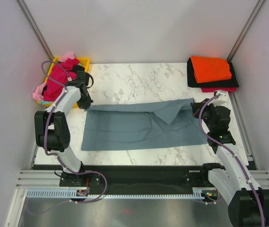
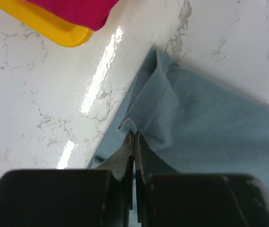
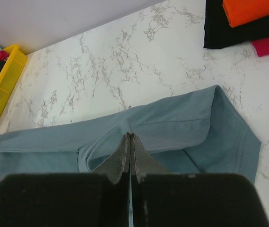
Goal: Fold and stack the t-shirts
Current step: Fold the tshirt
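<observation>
The large slate blue-grey t-shirt [image 1: 134, 126] lies spread across the middle of the table, with a fold raised near its far right corner. My left gripper [image 1: 84, 103] is shut on its far left corner; the left wrist view shows the pinched hem [image 2: 143, 113] at the closed tips [image 2: 135, 135]. My right gripper [image 1: 198, 109] is shut on the shirt's right end; in the right wrist view its closed tips [image 3: 130, 136] pinch a fold of the cloth [image 3: 186, 123]. Folded orange [image 1: 211, 68], black [image 1: 213, 79] and red [image 1: 219, 89] shirts are stacked at the back right.
A yellow tray [image 1: 83, 61] at the back left holds crumpled magenta [image 1: 57, 81] and pink [image 1: 39, 92] shirts, close behind my left gripper. The tray's corner [image 2: 54, 29] shows in the left wrist view. White walls enclose the marble table [image 1: 139, 80].
</observation>
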`<state>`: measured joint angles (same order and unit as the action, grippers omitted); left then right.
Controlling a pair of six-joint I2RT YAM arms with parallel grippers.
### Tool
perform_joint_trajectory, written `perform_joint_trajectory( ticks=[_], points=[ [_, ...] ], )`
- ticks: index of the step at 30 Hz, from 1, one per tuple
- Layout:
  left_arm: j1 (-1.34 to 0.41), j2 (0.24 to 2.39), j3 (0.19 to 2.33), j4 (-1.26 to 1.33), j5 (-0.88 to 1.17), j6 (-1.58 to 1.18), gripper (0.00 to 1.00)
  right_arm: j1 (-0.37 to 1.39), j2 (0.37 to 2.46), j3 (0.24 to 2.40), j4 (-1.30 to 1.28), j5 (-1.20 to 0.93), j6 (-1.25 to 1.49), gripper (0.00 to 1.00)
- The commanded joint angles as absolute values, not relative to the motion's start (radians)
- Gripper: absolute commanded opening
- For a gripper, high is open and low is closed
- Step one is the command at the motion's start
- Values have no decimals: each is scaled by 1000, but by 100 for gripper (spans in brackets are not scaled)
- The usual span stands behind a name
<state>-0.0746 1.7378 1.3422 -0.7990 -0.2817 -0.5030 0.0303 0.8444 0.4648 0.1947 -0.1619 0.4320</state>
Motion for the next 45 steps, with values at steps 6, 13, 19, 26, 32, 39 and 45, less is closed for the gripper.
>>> perform_joint_trajectory(
  ticks=[6,13,19,26,32,39,45],
  points=[
    [-84,1614,1272,-799,-304,-482,2,28,709,456,57,-123,462,0],
    [-86,1500,1131,-845,-318,-512,18,28,551,381,-159,99,625,34],
    [-84,1371,1077,-847,-285,-483,61,28,353,341,-282,233,755,80],
    [-103,1449,1167,-844,-270,-449,57,29,673,426,-129,28,666,75],
    [-224,1647,1259,-827,-307,-492,56,106,1095,563,-144,-60,634,74],
    [-262,1879,1356,-828,-302,-534,55,156,1449,698,-157,-41,626,79],
    [-281,1950,1322,-810,-218,-558,53,155,1802,960,-149,-126,592,79]
  ],
)
